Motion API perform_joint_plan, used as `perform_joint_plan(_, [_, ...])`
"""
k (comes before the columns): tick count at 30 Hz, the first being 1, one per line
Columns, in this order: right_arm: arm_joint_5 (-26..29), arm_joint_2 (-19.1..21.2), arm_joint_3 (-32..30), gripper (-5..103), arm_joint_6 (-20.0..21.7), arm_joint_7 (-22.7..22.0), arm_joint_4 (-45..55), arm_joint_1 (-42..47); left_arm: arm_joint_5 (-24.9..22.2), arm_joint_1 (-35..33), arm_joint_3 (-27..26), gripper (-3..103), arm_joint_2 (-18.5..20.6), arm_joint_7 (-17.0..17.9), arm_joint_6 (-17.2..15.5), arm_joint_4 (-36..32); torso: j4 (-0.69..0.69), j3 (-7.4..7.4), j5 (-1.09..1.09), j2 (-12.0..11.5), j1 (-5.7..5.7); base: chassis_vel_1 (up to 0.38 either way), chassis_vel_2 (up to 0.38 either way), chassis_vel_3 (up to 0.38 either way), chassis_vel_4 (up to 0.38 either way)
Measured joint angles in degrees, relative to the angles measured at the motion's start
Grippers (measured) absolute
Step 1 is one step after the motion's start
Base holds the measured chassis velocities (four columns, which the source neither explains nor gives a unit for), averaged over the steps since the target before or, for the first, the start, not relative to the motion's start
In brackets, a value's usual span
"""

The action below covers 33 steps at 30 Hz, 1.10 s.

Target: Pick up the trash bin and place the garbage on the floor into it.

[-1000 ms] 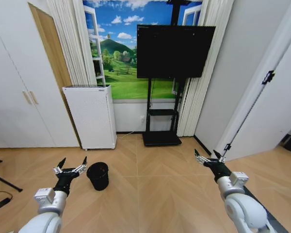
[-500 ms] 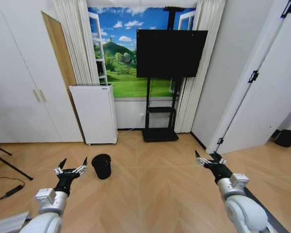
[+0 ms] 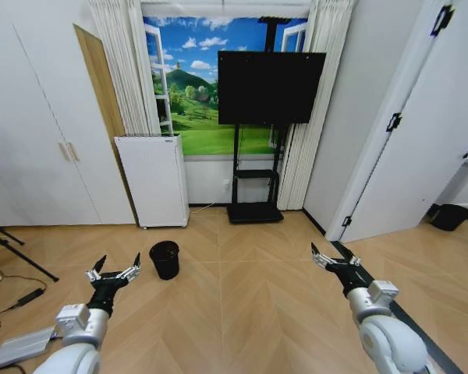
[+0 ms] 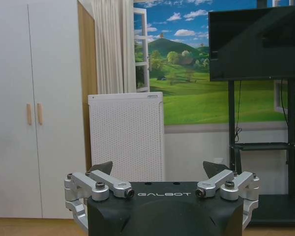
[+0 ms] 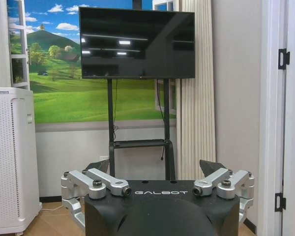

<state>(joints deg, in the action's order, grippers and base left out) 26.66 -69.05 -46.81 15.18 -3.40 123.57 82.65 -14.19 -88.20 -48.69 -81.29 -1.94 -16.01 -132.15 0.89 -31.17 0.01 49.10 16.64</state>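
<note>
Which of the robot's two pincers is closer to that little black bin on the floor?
The left pincer: the trash bin stands just beyond it, while the right pincer hangs far across the floor.

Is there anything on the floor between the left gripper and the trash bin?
Nothing visible. Bare floor lies between the open left gripper and the trash bin, which stands ahead and slightly to its right. The white appliance is behind the bin.
</note>
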Motion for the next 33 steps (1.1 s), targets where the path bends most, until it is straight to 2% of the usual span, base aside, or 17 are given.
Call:
perform_joint_plan(9, [0.4, 0.3, -1.3, 100, -0.9, 0.0, -0.1, 1.1, 0.2, -0.2, 0.4, 100, -0.4, 0.4, -0.3, -0.5, 0.01, 0.01, -0.01, 0.0, -0.03, 0.000, 0.000, 0.000, 0.000])
perform_joint_plan(18, [1.7, 0.0, -1.2, 100, -0.5, -0.2, 0.0, 1.1, -0.9, -0.4, 0.8, 100, 0.3, 2.1, -2.4, -1.5, 0.01, 0.01, -0.01, 0.0, -0.02, 0.000, 0.000, 0.000, 0.000])
perform_joint_plan(33, [3.5, -0.2, -2.3, 100, -1.6, 1.5, -0.5, 0.8, -5.6, 0.4, 1.4, 100, 2.0, 0.1, -4.7, -1.5, 0.01, 0.01, -0.01, 0.0, -0.03, 0.000, 0.000, 0.000, 0.000])
